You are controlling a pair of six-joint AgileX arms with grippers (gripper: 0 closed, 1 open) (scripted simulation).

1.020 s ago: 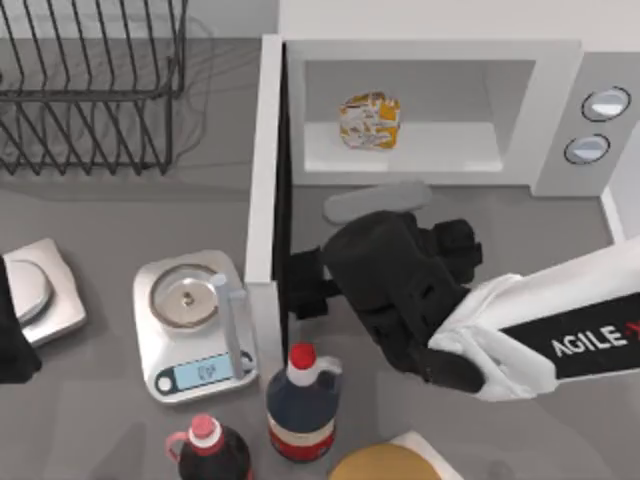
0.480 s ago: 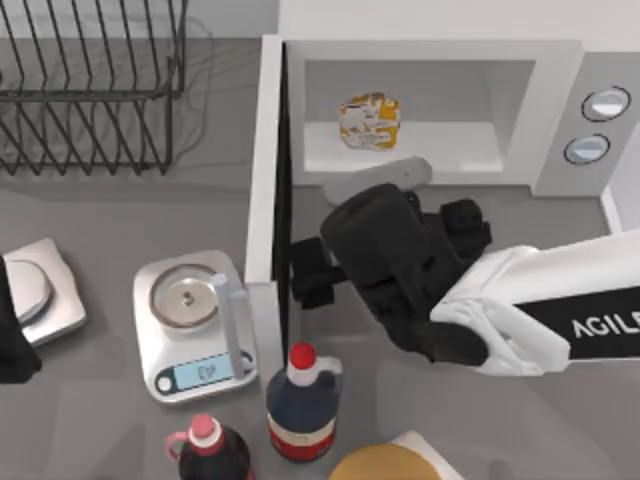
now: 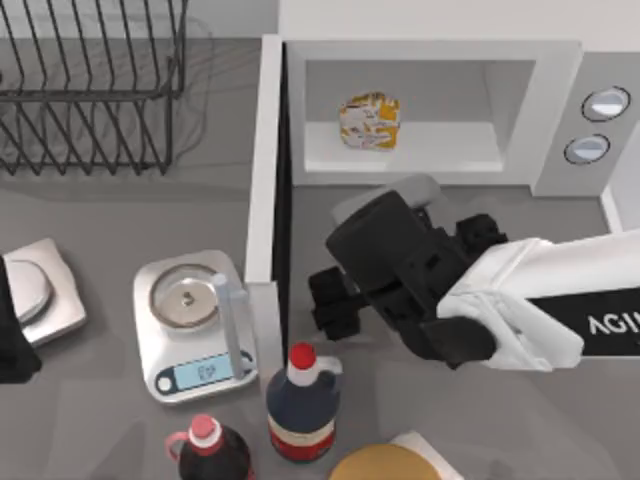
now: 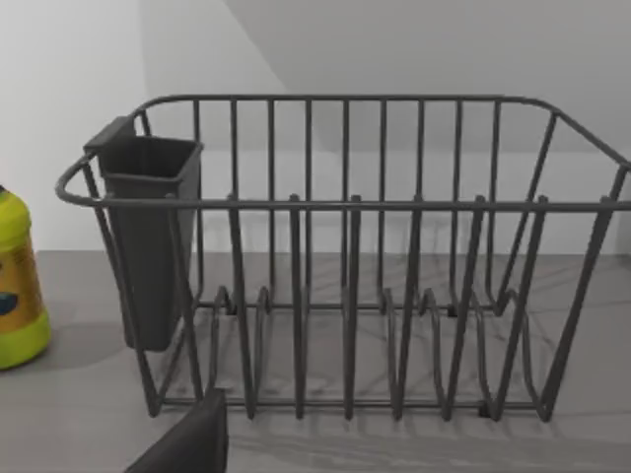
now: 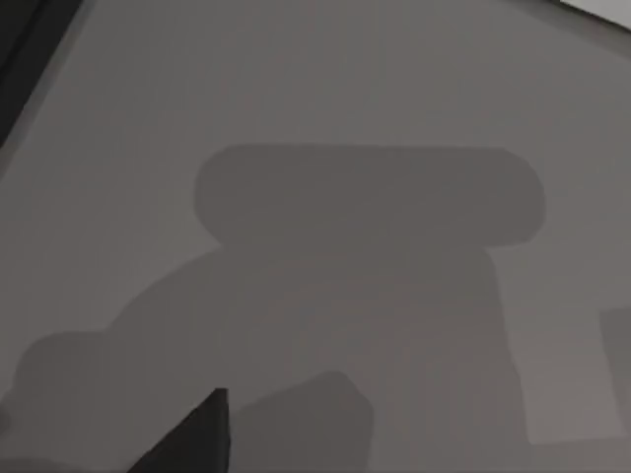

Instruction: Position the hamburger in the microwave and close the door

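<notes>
The hamburger (image 3: 369, 121), a small cream lump with orange patches, sits inside the microwave (image 3: 556, 70) on the pale cavity floor. The door (image 3: 262, 170) stands wide open, seen edge-on and jutting toward the table's front. My right gripper (image 3: 332, 303) hovers over the grey table in front of the cavity. It is just right of the door's free end and apart from it, open and holding nothing. A dark fingertip (image 5: 189, 439) shows over bare table in the right wrist view. My left arm (image 3: 10, 345) is parked at the table's left edge.
A wire dish rack (image 3: 95, 95) stands at the back left. Two scales (image 3: 190, 320) (image 3: 35, 290) sit left of the door. Two dark bottles (image 3: 300, 405) (image 3: 210, 450) and a tan disc (image 3: 385, 462) line the front edge. A yellow-green bottle (image 4: 18, 286) stands beside the rack.
My right gripper has drawn back from the door's inner face, shifting right and toward the front. Its wrist has moved nearer the microwave. The hamburger and door have not moved.
</notes>
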